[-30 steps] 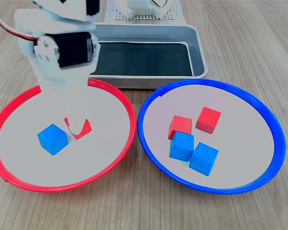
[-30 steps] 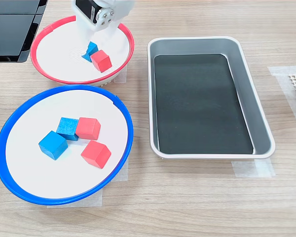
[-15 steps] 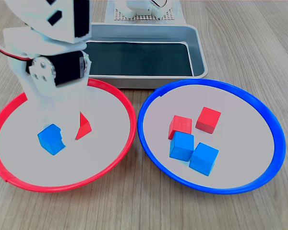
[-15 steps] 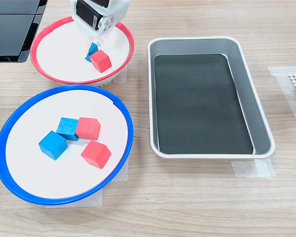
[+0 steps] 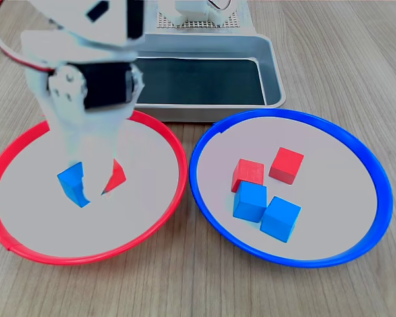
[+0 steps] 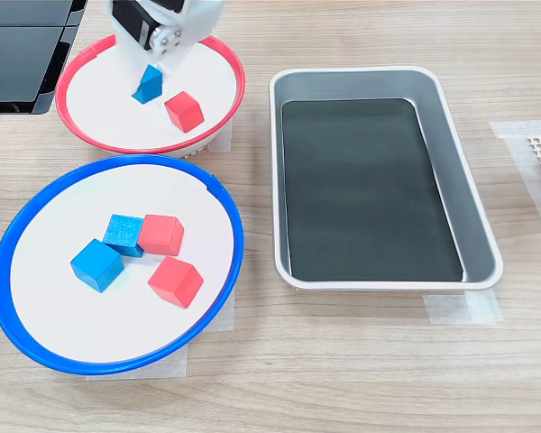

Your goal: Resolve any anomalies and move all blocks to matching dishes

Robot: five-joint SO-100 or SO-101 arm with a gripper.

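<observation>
Step in hand — removal of the stray blue block (image 5: 72, 183) from the red-rimmed dish (image 5: 160, 135), left of frame in the first exterior view. The gripper (image 5: 86, 188) is lowered over it; the jaws appear set around the block, though a firm hold cannot be told. Next, a lift clear of the neighbouring red block (image 6: 184, 110) is called for — then carriage to the blue-rimmed dish (image 5: 376, 178).

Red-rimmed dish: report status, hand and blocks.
White robot hand down in the red-rimmed round dish, around a small blue cube. Grip unconfirmed. Small red cube beside it, apart. Nothing blocking.
</observation>
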